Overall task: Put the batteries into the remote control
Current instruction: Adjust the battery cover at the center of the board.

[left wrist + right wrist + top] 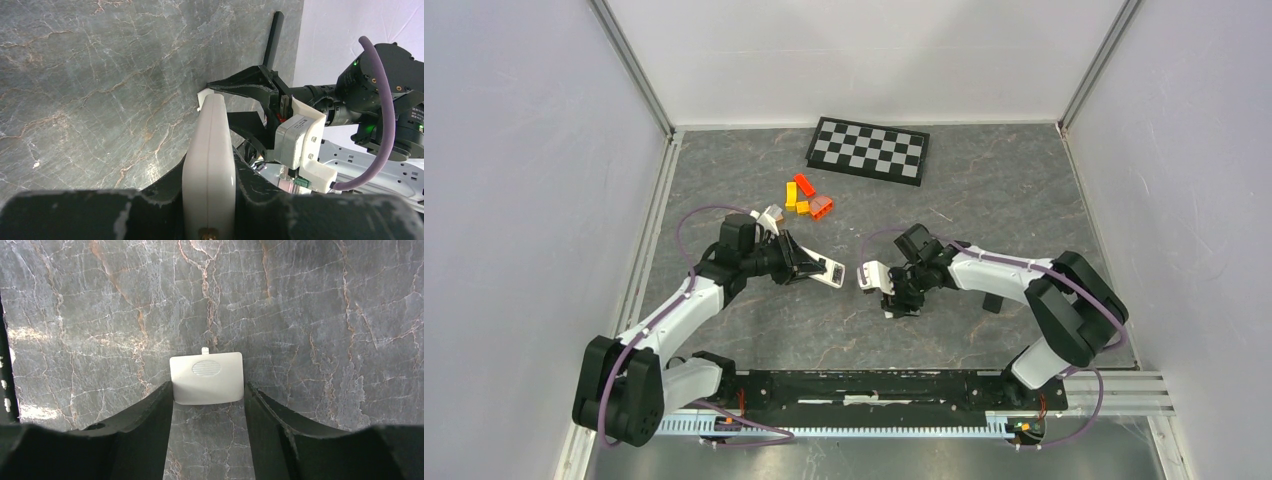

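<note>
My left gripper (807, 266) is shut on the white remote control (829, 271) and holds it on edge above the table; in the left wrist view the remote (210, 150) stands edge-up between the jaws (209, 200). My right gripper (882, 282) is closing on a small white battery cover (869, 275), just right of the remote's tip. In the right wrist view the cover (206, 377), with a ribbed oval and a small tab, sits between the fingertips (207, 392). I see no batteries in any view.
Orange and red blocks (809, 198) lie behind the left arm. A checkerboard (869, 150) lies at the back. A small dark object (992, 303) sits on the table under the right arm. Walls close both sides.
</note>
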{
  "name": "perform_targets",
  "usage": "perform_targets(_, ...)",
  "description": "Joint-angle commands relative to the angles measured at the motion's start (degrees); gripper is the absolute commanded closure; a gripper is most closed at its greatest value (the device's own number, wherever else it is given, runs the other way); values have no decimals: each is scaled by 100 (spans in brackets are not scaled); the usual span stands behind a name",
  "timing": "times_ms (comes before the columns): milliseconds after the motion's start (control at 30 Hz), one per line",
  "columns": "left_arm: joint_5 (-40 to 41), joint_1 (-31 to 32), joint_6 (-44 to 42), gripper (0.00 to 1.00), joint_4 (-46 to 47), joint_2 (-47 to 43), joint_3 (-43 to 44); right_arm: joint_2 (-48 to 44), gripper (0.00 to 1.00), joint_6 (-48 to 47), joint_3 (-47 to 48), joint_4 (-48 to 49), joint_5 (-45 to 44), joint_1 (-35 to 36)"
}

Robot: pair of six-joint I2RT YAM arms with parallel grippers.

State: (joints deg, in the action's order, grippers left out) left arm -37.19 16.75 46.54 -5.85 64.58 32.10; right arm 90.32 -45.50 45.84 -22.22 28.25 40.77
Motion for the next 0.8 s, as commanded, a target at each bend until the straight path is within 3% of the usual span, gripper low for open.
perform_targets(0,-210,-41,-215,98,233,-57,113,185,45,-276,153,-376,-36,18)
perform_targets(167,-211,-49,-207,98,238,-81,78,122,53,-81,94,-124,-348,17)
perform_targets(433,-183,-32,-48,98,440,-128,-122,-222,50,489,-126,460,-681,13)
perform_targets(767,-122,47,99,98,564,-172,-223,-118,44,3146,-520,1773,-2243,-191)
